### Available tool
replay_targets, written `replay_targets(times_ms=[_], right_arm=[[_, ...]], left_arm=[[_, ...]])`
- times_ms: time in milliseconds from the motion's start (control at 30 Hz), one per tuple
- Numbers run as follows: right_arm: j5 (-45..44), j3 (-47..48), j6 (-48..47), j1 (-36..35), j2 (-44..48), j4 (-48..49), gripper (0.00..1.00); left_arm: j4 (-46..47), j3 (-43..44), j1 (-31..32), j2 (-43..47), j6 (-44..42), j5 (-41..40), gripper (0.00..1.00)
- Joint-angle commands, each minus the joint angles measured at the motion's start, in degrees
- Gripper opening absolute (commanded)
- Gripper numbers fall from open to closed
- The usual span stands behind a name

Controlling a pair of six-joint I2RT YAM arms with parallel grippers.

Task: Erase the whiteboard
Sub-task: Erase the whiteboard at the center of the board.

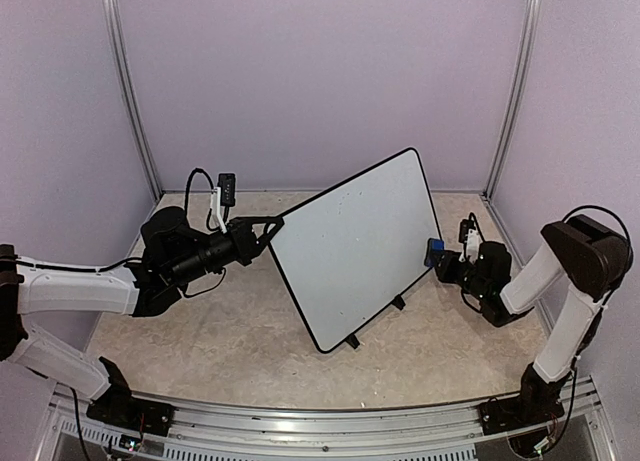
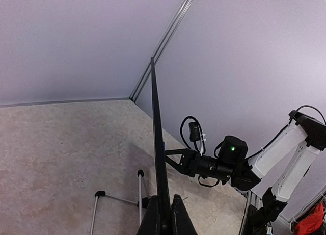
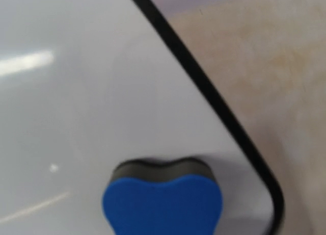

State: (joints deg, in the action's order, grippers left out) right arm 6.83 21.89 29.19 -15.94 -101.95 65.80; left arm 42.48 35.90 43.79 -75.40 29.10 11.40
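Observation:
The whiteboard stands tilted on its black feet in the middle of the table, its white face blank in the top view. My left gripper is shut on the board's left rim. In the left wrist view the board runs edge-on between the fingers of the left gripper. My right gripper is shut on the blue-and-black eraser, which presses against the board's right edge. The right wrist view shows the eraser flat on the glossy face, close to a rounded corner of the rim; the fingers themselves are hidden.
The board's wire stand legs rest on the beige table behind it. Lilac walls with metal posts close in the back and sides. An aluminium rail carrying both arm bases runs along the near edge.

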Motion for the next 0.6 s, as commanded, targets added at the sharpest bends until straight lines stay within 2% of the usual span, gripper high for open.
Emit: replay_targets(times_ms=[0,133,267,567], right_arm=[[-0.4,5.9,-2.7,0.6,5.8,-5.2,0.23],[-0.6,9.5,-3.8,2.1,8.2,-10.0,0.23],[0.3,9.6,-2.5,3.1,7.1,-9.2,0.23],[2.1,0.4,4.3,3.2,-3.8,7.2,0.23]], left_arm=[[-6.9,-2.2,1.7,-1.4,-4.5,9.0,0.00],[-7.0,-2.2,1.6,-1.2,-4.5,9.0,0.00],[-7.0,-2.2,1.6,-1.0,-4.4,8.9,0.00],[-7.1,-2.3,1.7,-0.6,-4.4,9.1,0.00]])
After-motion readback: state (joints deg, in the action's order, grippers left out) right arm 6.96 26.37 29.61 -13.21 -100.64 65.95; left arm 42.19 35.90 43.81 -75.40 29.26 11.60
